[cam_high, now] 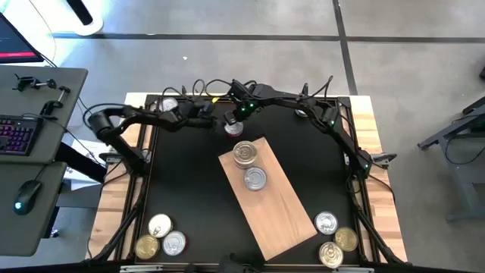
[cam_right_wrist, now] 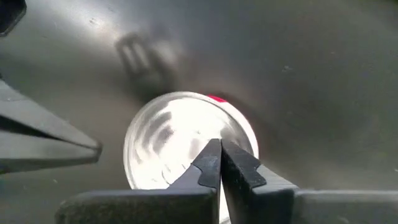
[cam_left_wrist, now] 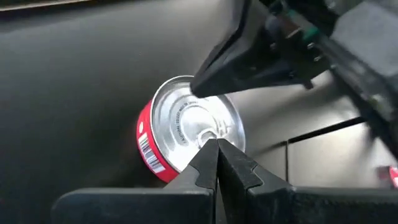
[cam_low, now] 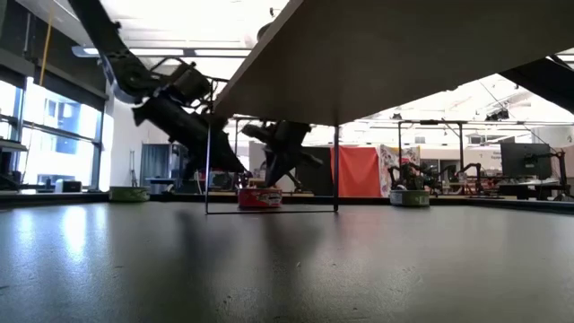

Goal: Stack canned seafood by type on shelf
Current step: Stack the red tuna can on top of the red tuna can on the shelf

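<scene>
Black bench (cam_high: pixel 303 159), wooden shelf (cam_high: pixel 267 199) lying diagonal, two silver tins (cam_high: pixel 248 165) on it. Red-labelled tin (cam_high: pixel 233 128) on bench beyond shelf's far end. Left hand (cam_high: pixel 212 120), right hand (cam_high: pixel 229 118) both pinched closed, empty, over that tin.

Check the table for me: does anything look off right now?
Yes. Both arms crowd one red tin on the black table beyond the shelf. The left gripper and right gripper have shut fingers over its lid, neither gripping it.
</scene>
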Controlling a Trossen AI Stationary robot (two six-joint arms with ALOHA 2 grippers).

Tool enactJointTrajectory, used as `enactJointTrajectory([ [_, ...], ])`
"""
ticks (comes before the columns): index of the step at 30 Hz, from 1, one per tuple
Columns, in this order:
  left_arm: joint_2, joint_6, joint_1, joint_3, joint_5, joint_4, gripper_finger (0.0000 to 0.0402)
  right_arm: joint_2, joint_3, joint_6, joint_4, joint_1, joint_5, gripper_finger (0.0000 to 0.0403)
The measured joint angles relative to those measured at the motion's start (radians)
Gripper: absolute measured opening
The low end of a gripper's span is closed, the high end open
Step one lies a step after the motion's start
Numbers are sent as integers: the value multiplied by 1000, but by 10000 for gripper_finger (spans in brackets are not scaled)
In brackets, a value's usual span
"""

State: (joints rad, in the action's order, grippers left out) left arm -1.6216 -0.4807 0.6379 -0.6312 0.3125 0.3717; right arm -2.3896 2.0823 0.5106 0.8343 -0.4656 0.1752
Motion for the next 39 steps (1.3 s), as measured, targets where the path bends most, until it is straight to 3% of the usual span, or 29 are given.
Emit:
enactJointTrajectory([
  [7, -126, 38, -3, -15, 19, 73, 0, 7, 1, 5, 16, -18, 25, 0],
  [13, -160, 46, -8, -17, 23, 108, 0, 9, 1, 45, -15, -37, 37, 0],
  [23, -158, 67, -27, -16, 4, 110, 0, 7, 2, 145, -8, -48, -105, 0],
  [29, -134, 86, -25, -11, -2, 129, 0, 7, 2, 121, -7, -64, -39, 0],
  [35, -108, 108, -24, -11, 6, 132, 0, 7, 2, 190, -3, -96, -41, 0],
  [39, -81, 148, -24, -11, 7, 138, 0, 3, 0, 215, -2, -118, 17, 0],
])
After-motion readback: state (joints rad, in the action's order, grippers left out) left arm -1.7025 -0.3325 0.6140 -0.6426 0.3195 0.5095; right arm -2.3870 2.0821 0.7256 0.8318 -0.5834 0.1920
